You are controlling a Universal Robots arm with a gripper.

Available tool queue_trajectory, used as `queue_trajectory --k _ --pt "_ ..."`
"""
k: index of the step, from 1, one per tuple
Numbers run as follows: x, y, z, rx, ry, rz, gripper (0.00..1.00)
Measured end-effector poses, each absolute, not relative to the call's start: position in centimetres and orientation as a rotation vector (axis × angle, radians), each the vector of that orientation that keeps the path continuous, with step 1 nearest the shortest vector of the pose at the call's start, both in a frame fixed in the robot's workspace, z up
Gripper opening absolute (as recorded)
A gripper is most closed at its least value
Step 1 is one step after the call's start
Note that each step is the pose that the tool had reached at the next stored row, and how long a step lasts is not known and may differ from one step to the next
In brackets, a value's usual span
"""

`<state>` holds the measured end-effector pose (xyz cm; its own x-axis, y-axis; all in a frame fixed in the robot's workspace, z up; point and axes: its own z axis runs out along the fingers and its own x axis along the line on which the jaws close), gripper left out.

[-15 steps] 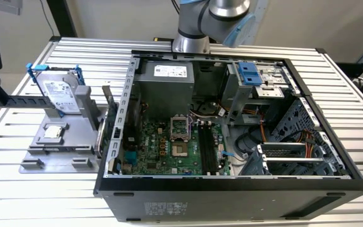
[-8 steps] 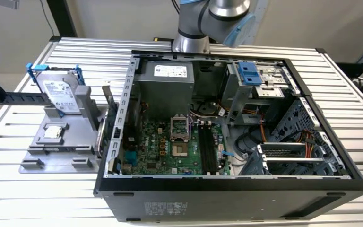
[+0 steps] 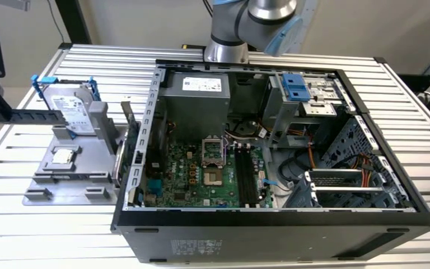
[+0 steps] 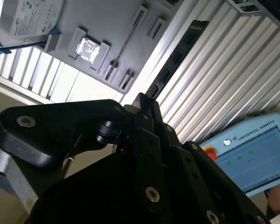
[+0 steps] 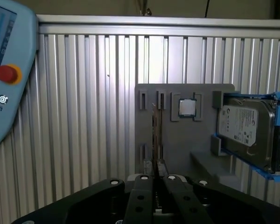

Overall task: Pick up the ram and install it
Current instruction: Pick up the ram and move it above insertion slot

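Note:
The ram [image 5: 155, 126] is a thin dark stick seen edge-on, held in my gripper's fingers. It also shows as a long dark strip in the second wrist view [image 4: 127, 46], and in the gripper at the exterior view's left [image 3: 127, 119]. My gripper [image 5: 155, 164] hangs well above the holder, its black fingers [image 5: 145, 179] closed on the ram. In the first wrist view the fingertips line up with the ram's near end. The second wrist view has the gripper [image 4: 147, 99] high over the table.
The holder carries a silver hard drive [image 5: 245, 128] in blue rails and a small square chip [image 5: 187, 108]. The open computer case [image 3: 275, 145] with its green motherboard [image 3: 208, 174] stands beside the holder. A blue teach pendant [image 5: 9, 70] sits off to one side. The arm's base [image 3: 226, 50] stands behind the case.

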<state>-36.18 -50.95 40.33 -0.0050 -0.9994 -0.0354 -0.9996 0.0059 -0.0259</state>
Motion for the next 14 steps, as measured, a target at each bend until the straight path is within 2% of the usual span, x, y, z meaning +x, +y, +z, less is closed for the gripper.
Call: queue_trajectory --k 14 --pt "-32.2 -50.9 40.3 -2.185 2.196 0.010 0.00"
